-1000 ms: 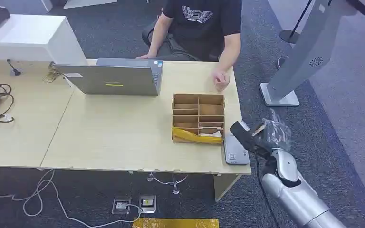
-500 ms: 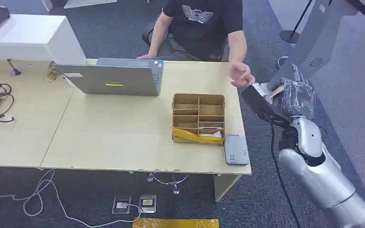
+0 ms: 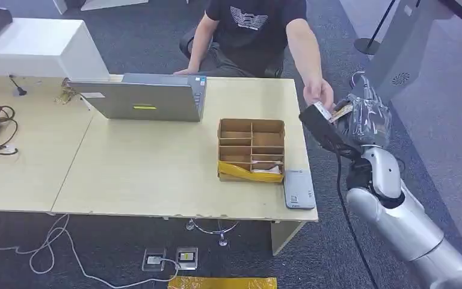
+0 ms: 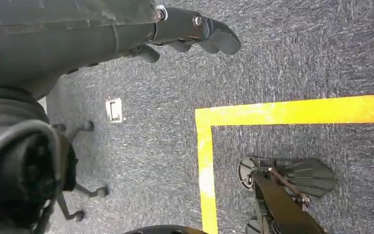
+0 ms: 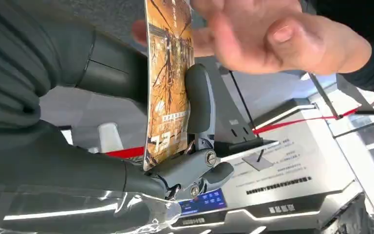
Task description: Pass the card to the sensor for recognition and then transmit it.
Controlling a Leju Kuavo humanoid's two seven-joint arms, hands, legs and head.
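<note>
Orange and printed, the card [image 5: 168, 78] is pinched in the right hand [image 3: 361, 120], held up beside the tabletop [image 3: 156, 162]. A person's hand [image 3: 319, 93] is touching it. Handing over seems under way; letting go is needed next.

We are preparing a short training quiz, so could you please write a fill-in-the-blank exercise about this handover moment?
1. The right hand holds an orange ____ upright between its thumb and fingers.
2. The person's hand reaches toward the robot's ____ hand.
3. On the table, the grey card reader lies beside the compartmented cardboard ____.
4. The left hand hangs over grey carpet marked with a ____ line.

Missing words: card; right; box; yellow
</note>
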